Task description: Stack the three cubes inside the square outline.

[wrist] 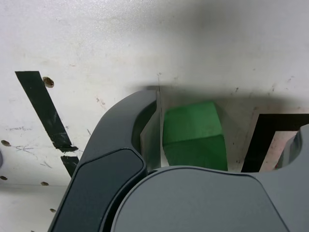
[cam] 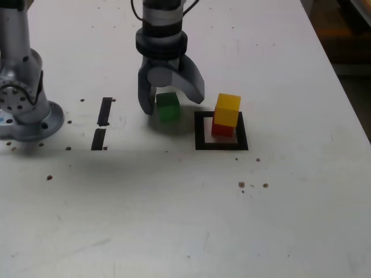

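I hold grey metal gripper (cam: 176, 104) open astride solid green cube (cam: 168, 108), ungripped; yellow-on-red stack inside black tape square (cam: 200, 132) presumably awaits it

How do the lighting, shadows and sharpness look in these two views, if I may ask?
Exterior view: soft, slightly grainy, a dim shadow around the green cube, the table evenly pale without strong glare; wrist view: a broad, soft-edged shadow beyond the gripper, faint sheen on the tabletop, black tape fairly crisp.
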You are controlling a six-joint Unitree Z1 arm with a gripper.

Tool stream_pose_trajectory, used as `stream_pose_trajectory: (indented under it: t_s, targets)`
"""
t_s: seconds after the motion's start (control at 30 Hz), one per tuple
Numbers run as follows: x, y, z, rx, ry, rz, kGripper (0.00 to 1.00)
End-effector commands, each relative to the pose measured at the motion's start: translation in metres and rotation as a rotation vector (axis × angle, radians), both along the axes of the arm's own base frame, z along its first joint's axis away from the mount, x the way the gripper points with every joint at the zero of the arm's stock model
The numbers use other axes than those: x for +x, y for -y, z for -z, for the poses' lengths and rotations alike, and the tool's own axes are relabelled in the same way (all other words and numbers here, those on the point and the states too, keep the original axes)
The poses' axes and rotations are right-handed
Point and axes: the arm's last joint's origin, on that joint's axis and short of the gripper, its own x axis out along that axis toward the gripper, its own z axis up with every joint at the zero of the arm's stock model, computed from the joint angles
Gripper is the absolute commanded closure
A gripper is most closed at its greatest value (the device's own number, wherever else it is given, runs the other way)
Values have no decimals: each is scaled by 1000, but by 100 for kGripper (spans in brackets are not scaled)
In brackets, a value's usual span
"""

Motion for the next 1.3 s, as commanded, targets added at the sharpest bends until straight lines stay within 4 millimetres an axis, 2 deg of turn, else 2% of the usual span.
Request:
stream_pose_trajectory:
  t_s: [0.0, 0.17, 0.37, 0.47, 0.73, 0.87, 1.27]
  targets:
    - [2, -1, 2, 0, -1, -2, 11]
    - [3, -2, 4, 11, -4, -15, 29]
    - [4, -4, 4, 44, -2, -38, 70]
    - [4, -4, 4, 49, 2, -39, 81]
    - [1, -3, 3, 49, -13, -38, 83]
    - [-4, -3, -10, 59, -10, -36, 86]
    - [-2, 15, -102, 114, -14, 11, 87]
